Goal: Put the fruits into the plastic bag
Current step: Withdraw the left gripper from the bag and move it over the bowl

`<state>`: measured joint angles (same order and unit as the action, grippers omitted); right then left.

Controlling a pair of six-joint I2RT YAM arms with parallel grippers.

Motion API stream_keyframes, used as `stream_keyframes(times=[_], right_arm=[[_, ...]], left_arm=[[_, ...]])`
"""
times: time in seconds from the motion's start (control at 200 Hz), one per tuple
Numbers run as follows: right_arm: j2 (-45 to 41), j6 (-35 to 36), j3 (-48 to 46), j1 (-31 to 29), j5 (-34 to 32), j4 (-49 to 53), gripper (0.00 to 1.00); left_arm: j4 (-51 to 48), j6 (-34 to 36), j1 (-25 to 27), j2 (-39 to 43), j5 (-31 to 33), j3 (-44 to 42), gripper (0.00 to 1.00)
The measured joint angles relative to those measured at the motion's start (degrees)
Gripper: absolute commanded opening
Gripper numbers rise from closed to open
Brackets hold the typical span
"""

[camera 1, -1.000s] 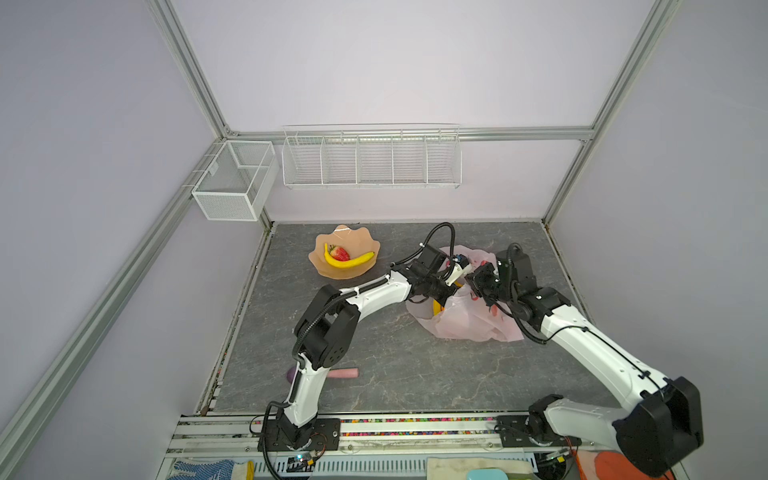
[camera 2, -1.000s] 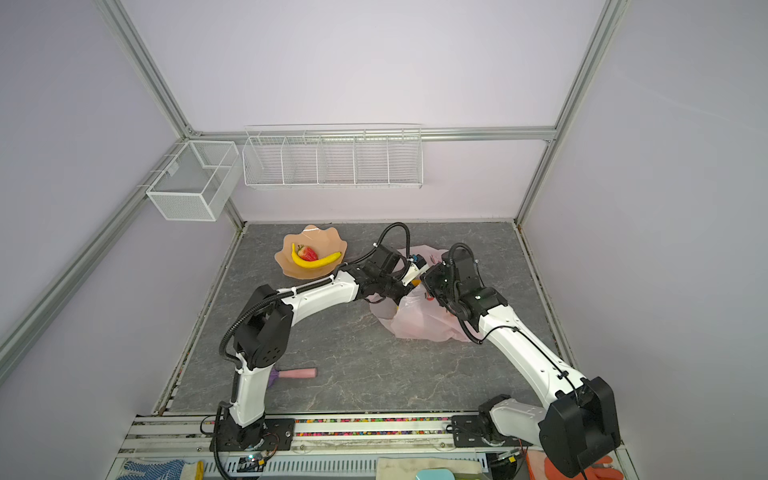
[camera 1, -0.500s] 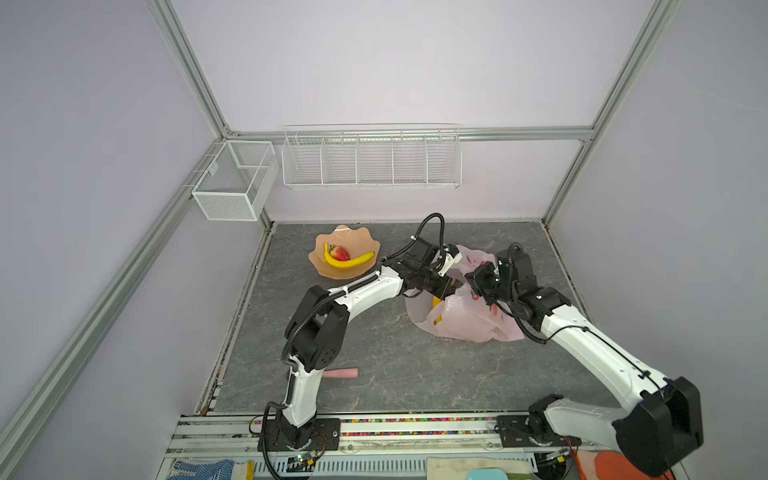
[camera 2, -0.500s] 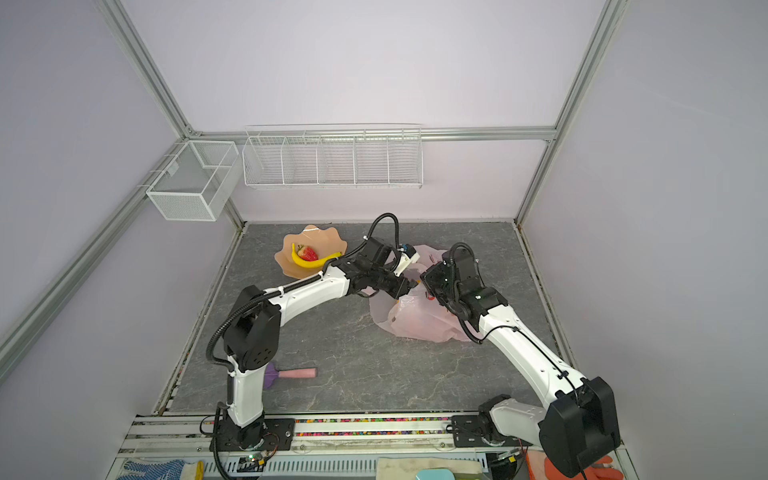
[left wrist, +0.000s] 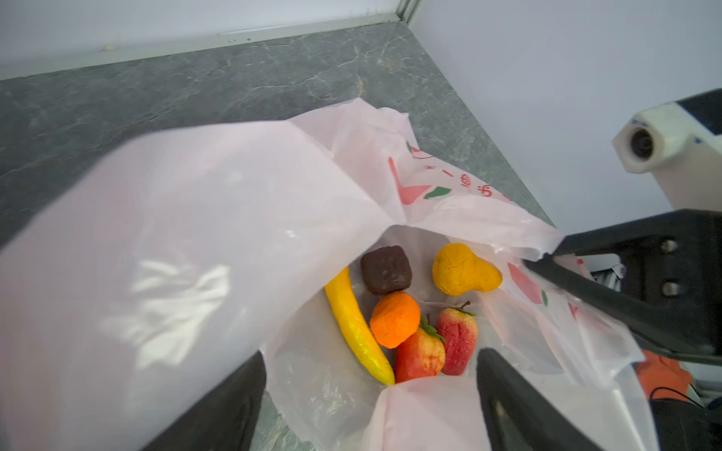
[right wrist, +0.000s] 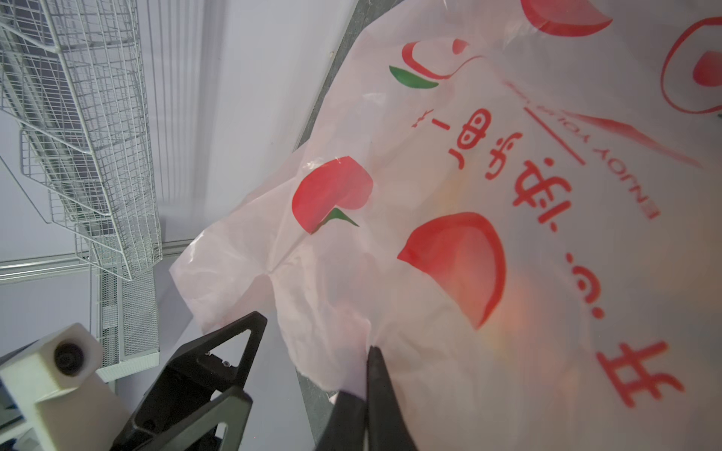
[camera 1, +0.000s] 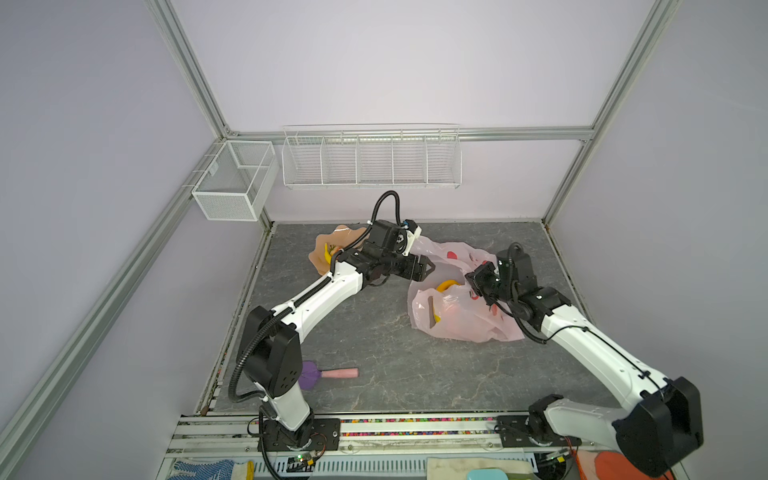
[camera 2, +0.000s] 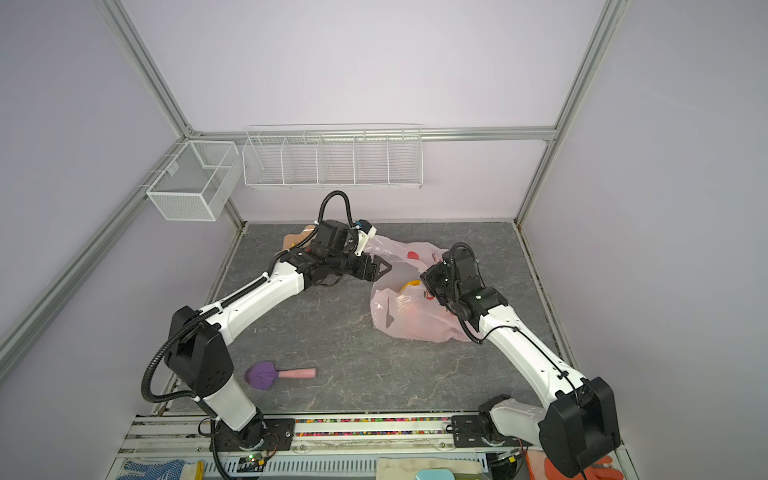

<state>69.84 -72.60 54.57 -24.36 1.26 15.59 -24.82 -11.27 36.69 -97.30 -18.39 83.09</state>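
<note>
Six fruits (left wrist: 394, 320) lie in the plastic bag (camera 1: 457, 322), right of centre; one banana (camera 1: 329, 254) waits in the bowl (camera 1: 322, 241) further left. Jaws of the left gripper (camera 1: 429, 267) stand apart, empty; the right gripper's (right wrist: 369, 390) clamp the bag's rim.

The plastic bag (camera 1: 461, 320) lies on the table (camera 1: 374, 345), right of centre. The bowl (camera 1: 320, 253) stands at the rear, left of the bag and partly behind the left arm; one banana (camera 1: 328, 255) lies in it. The utensil (camera 1: 334, 372) lies at front left, well apart from both. Inside the bag, a second banana (left wrist: 357, 328) touches the orange (left wrist: 394, 319); two strawberries (left wrist: 457, 336) lie side by side, next to the orange. The pear (left wrist: 463, 273) and the remaining fruit (left wrist: 386, 269) lie near each other without touching. A wire rack (camera 1: 370, 158) hangs on the rear wall; a wire basket (camera 1: 232, 183) hangs left of it.
</note>
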Motion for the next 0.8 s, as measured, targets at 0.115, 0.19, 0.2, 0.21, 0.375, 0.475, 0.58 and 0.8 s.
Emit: stream_keyframes(times=[0.115,0.19,0.2,0.21,0.375,0.475,0.58,0.8], right_arm=[[0.0,0.0,0.0,0.0,-0.2,0.0,0.06],[0.0,0.0,0.0,0.0,-0.2,0.0,0.06],[0.0,0.0,0.0,0.0,-0.2,0.0,0.06],[0.0,0.0,0.0,0.0,-0.3,0.0,0.06],[0.0,0.1,0.0,0.0,-0.3,0.0,0.06],[0.0,0.2,0.0,0.0,-0.4,0.1,0.06],[0.0,0.4,0.0,0.0,-0.4,0.2,0.06],[0.0,0.6,0.2,0.0,-0.4,0.5,0.06]], left_arm=[[-2.8,-0.9,-1.1,0.7,4.6,-0.2,0.86],[-4.7,-2.1,-1.7,1.0,8.3,-0.2,0.86],[-4.9,-2.3,-1.8,1.1,8.6,-0.2,0.86],[-5.2,-2.5,-1.9,1.1,9.3,-0.2,0.86],[-8.2,-5.1,-3.9,1.6,16.9,-0.2,0.86],[-9.5,-6.3,-5.1,1.8,19.7,-0.2,0.86],[-10.5,-7.5,-6.4,1.9,21.7,-0.2,0.86],[-11.8,-9.7,-9.2,1.9,24.0,0.0,0.86]])
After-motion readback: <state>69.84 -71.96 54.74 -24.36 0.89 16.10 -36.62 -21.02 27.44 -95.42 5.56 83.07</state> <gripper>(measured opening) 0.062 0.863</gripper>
